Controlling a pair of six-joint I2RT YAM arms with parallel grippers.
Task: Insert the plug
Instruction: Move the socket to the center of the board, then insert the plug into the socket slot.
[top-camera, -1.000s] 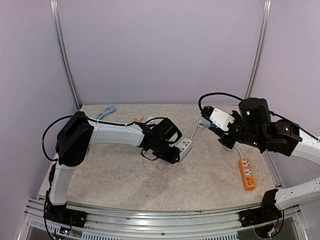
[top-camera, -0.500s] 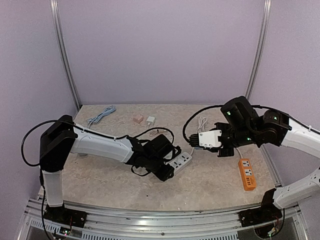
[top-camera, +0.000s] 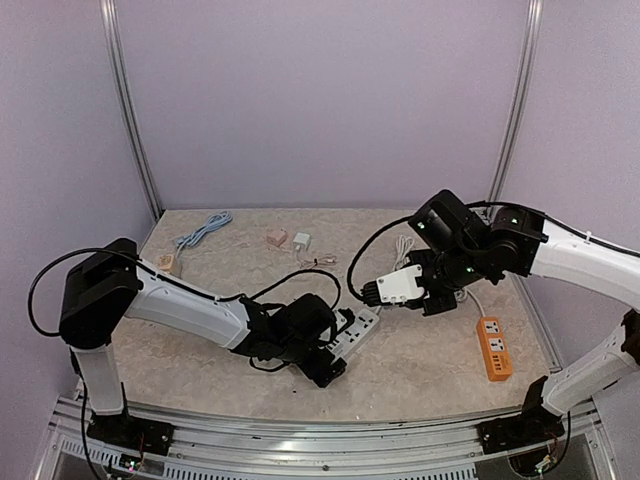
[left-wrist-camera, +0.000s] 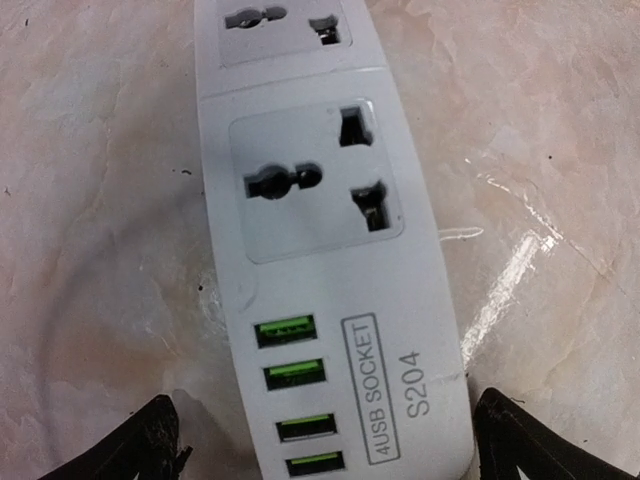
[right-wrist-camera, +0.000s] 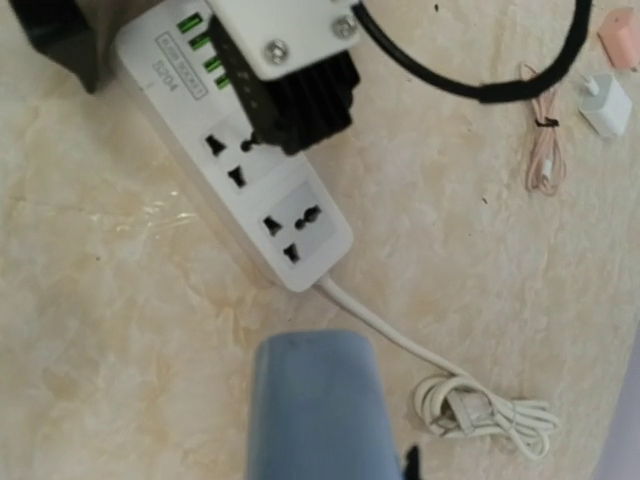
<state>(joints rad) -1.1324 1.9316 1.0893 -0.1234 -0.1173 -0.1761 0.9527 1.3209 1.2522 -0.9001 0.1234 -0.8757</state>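
Note:
A white power strip (top-camera: 357, 331) lies flat on the table, its sockets (left-wrist-camera: 315, 180) empty and its green USB ports (left-wrist-camera: 290, 375) at the near end. My left gripper (left-wrist-camera: 330, 455) is open, one black fingertip (left-wrist-camera: 145, 445) on each side of that USB end, not pinching it. In the right wrist view a blue-grey plug (right-wrist-camera: 312, 405) sits in my shut right gripper (top-camera: 435, 300), hanging above the table just beyond the strip's cord end (right-wrist-camera: 300, 250). The plug is hidden in the top view.
The strip's white cord ends in a coil (right-wrist-camera: 480, 405). An orange power strip (top-camera: 493, 348) lies at the right edge. At the back lie a grey-blue cable (top-camera: 203, 228), a pink adapter (top-camera: 277, 237), a white charger (top-camera: 301, 241) and a thin pink cable (top-camera: 318, 262).
My left gripper pulled the white strip toward the front and then opened, letting go of it. The right arm came down and left toward the strip, carrying the plug.

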